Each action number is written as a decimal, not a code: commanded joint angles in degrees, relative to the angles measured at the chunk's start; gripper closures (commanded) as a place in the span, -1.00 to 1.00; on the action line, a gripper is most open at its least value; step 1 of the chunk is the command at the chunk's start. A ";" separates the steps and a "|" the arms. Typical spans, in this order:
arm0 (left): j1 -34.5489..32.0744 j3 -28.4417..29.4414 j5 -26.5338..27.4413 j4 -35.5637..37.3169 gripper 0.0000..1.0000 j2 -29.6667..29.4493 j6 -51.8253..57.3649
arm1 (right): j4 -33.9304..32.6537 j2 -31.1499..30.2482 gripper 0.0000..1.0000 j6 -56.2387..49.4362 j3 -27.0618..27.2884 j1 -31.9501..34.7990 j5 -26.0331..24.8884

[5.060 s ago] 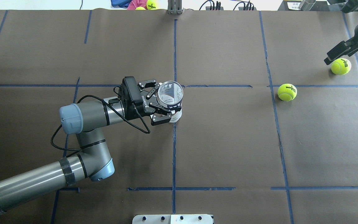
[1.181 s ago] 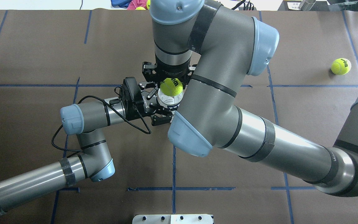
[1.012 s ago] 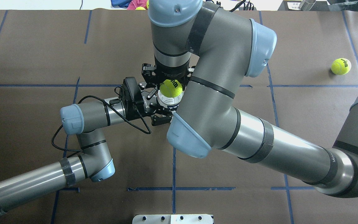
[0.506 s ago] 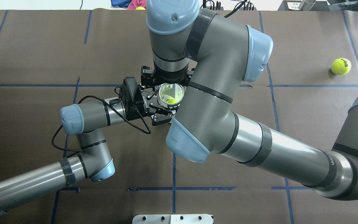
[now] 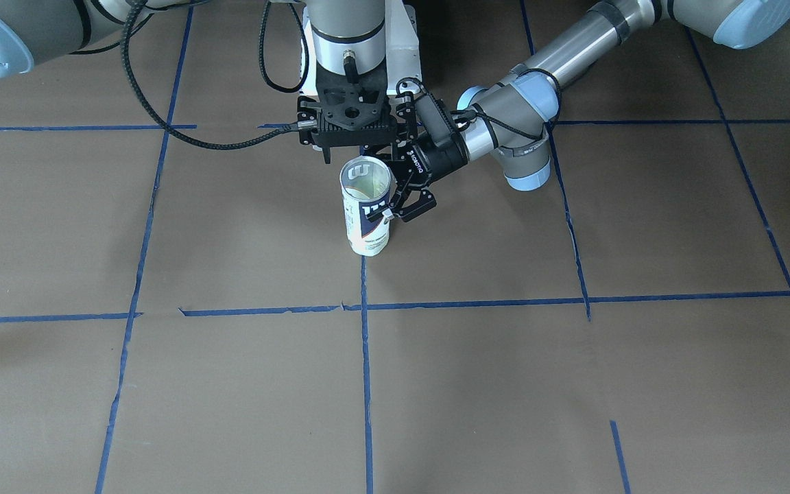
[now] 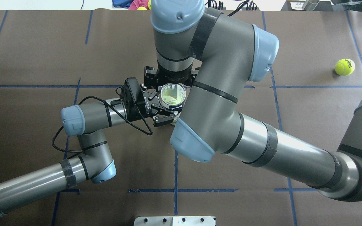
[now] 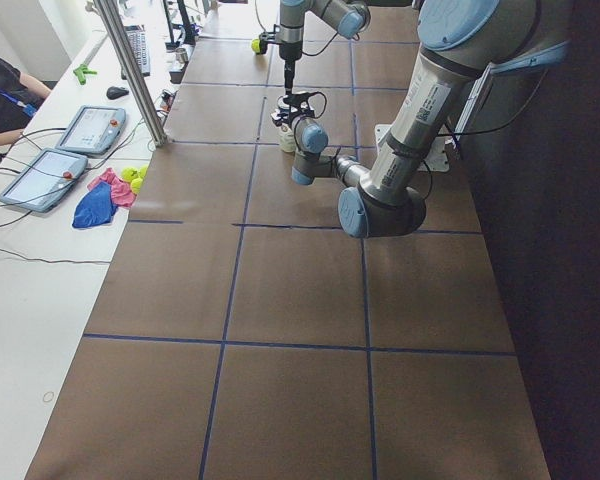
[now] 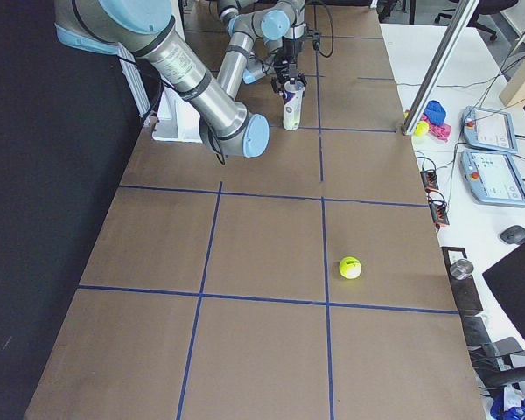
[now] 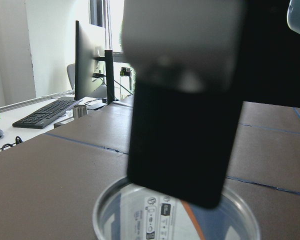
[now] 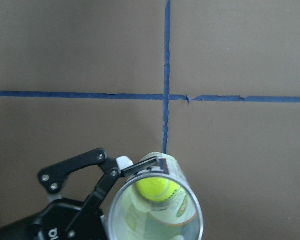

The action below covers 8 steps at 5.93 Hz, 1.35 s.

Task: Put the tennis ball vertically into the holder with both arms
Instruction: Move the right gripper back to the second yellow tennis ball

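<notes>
Since a second ago the tennis ball (image 10: 157,189) has left the right gripper (image 5: 359,145). It now lies at the bottom of the holder (image 5: 367,226), and I can see it through the open mouth. The holder stands upright on the table (image 5: 573,384), pinched round its upper wall by the left gripper (image 6: 166,104). I judge that grip is there to keep the mouth steady and plumb for the drop. The right gripper hangs straight above the rim, fingers spread and empty, pointing down so the ball could fall vertically.

Brown paper with blue tape lines (image 5: 365,357) covers the table, and a spare ball (image 6: 345,67) sits well apart on the robot's right. Beyond the far edge is a white desk (image 7: 20,300) with tablets (image 7: 90,128) and a keyboard (image 9: 45,112).
</notes>
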 commanded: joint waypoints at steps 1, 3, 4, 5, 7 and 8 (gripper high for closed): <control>-0.03 0.00 0.00 0.00 -0.72 0.00 0.00 | 0.24 -6.82 -0.99 -14.16 2.24 9.15 5.85; -0.03 0.00 0.00 0.00 -0.72 0.00 0.00 | 1.72 -16.31 -0.99 -36.63 2.17 20.67 8.97; -0.12 0.00 0.00 -0.09 -0.72 0.09 0.00 | 5.82 -22.02 -0.99 -46.05 -0.09 25.42 9.23; -0.12 0.00 0.00 -0.09 -0.72 0.09 0.00 | 12.04 -24.77 -0.99 -54.85 -6.99 30.43 12.80; -0.12 0.00 0.00 -0.09 -0.72 0.09 0.09 | 26.89 -28.91 -0.99 -65.62 -20.53 35.47 14.07; -0.12 0.00 0.00 -0.09 -0.72 0.09 0.09 | 34.62 -30.15 -0.99 -67.83 -26.77 36.18 13.98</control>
